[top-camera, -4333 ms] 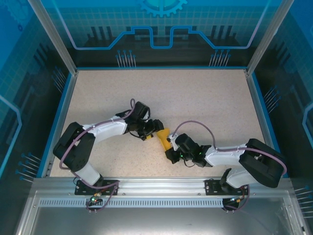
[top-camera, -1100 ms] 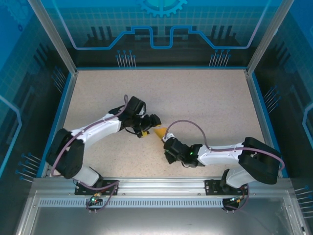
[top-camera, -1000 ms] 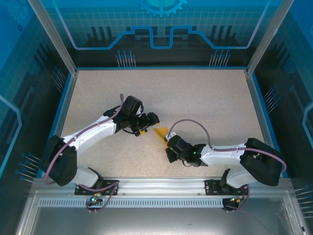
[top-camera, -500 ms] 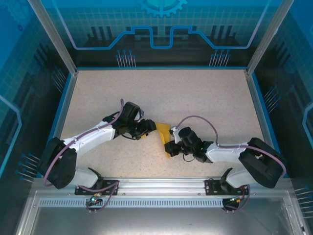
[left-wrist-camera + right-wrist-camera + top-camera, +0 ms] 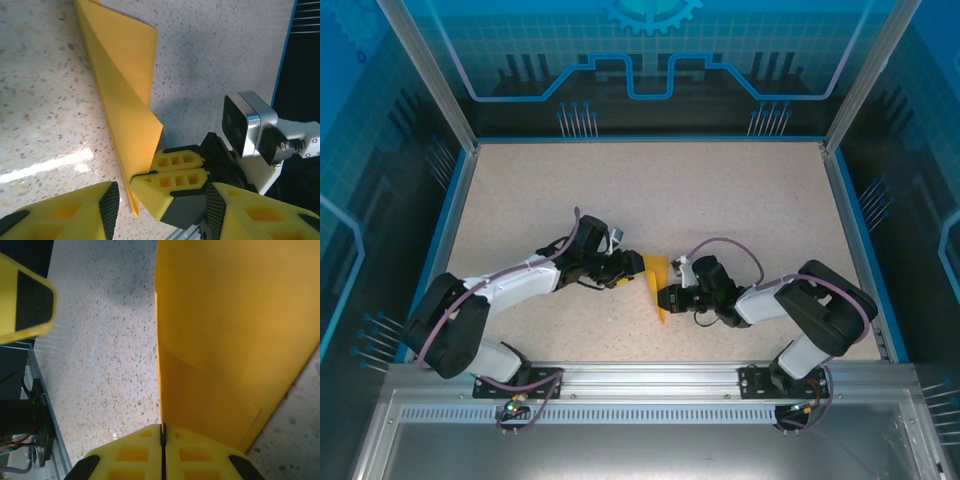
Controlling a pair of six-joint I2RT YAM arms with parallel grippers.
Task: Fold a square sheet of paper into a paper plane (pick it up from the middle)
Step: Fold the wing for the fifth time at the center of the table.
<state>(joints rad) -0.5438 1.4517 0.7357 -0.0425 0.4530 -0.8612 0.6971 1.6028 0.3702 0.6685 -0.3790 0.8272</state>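
Speckled beige bench (image 5: 740, 200) with a blue rim lies under both arms. Near its middle is the yellow paper plane (image 5: 657, 283), slim and long. Its long side runs from far to near, and its sharp tip points at the near edge (toward the arm bases). The right end effector (image 5: 667, 297) pinches it tight near the tip. The left end effector (image 5: 633, 268) is just beside the paper, fingers (image 5: 107, 205) spread apart.

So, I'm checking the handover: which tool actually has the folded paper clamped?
The right tool: its yellow fingers are pressed shut on the folded paper at its edge, while the left tool has its fingers standing apart, open around that spot.
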